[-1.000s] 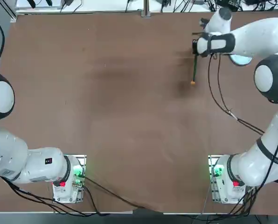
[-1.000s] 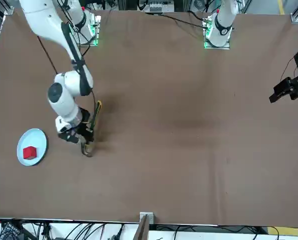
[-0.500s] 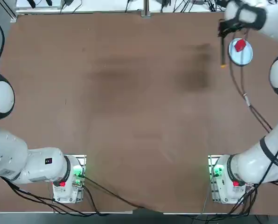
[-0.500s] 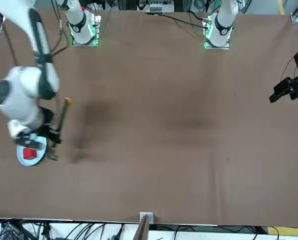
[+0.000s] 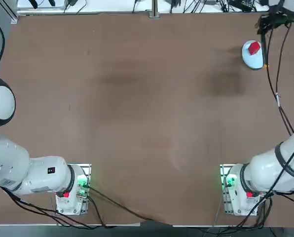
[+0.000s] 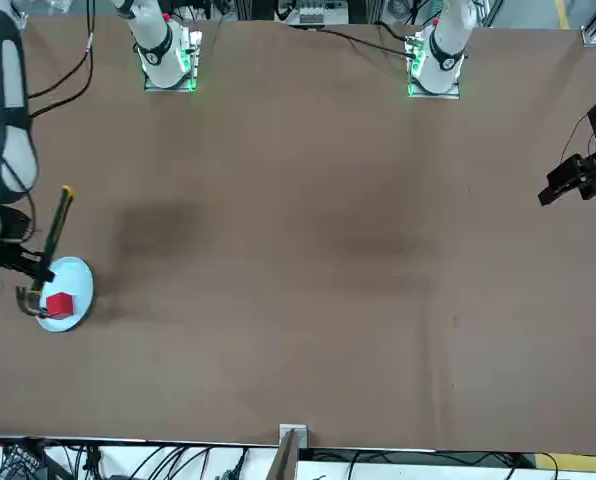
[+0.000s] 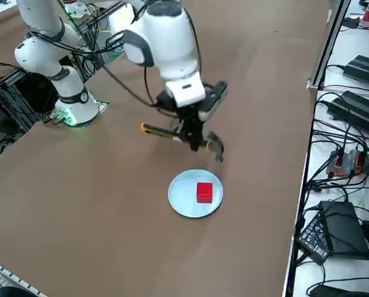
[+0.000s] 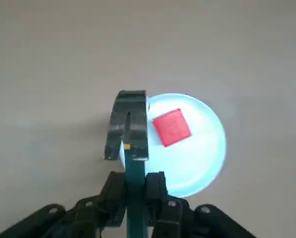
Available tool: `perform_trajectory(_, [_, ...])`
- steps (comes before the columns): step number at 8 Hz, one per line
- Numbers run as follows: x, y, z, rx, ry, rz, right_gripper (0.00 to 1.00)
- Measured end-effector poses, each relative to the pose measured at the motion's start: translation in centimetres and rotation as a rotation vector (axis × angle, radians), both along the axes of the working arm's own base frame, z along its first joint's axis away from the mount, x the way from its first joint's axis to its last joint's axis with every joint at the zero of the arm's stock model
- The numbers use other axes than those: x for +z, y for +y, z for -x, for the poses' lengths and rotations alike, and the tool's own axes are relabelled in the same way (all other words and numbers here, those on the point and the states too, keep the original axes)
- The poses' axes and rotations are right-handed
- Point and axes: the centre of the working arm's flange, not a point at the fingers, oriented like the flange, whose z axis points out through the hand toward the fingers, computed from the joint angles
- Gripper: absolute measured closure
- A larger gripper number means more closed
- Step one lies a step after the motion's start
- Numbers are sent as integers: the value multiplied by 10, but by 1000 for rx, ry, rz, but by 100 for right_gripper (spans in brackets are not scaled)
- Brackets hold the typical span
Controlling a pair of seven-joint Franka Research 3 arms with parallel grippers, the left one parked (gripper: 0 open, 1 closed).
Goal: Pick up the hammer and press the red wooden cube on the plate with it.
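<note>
With our right gripper (image 8: pixel 136 186) clamped tight on the hammer (image 7: pixel 191 140) just behind its head, we carry the tool level in the air, above the table (image 5: pixel 137 98). In the top view we sit at the far right edge, the plate (image 5: pixel 253 58) at about 7 o'clock from us, and the red wooden cube (image 5: pixel 254 48) rests on it untouched, with the hammer head (image 8: pixel 127 124) over the plate's rim beside it.

Right gripper (image 6: pixel 23 268) fingers clamp hammer (image 6: pixel 50 238) at table's left edge, head beside plate (image 6: pixel 79 284) w/ red cube (image 6: pixel 59 303).
</note>
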Motion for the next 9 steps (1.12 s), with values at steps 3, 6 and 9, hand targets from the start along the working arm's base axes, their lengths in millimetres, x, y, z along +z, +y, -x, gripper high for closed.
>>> perform_trajectory(3, [-54, -18, 4, -4, 78, -9, 79])
perform_trajectory(6, [-97, -21, 0, -16, 88, -31, 79])
perform_trajectory(9, [-48, -18, -22, 16, 57, -28, 79])
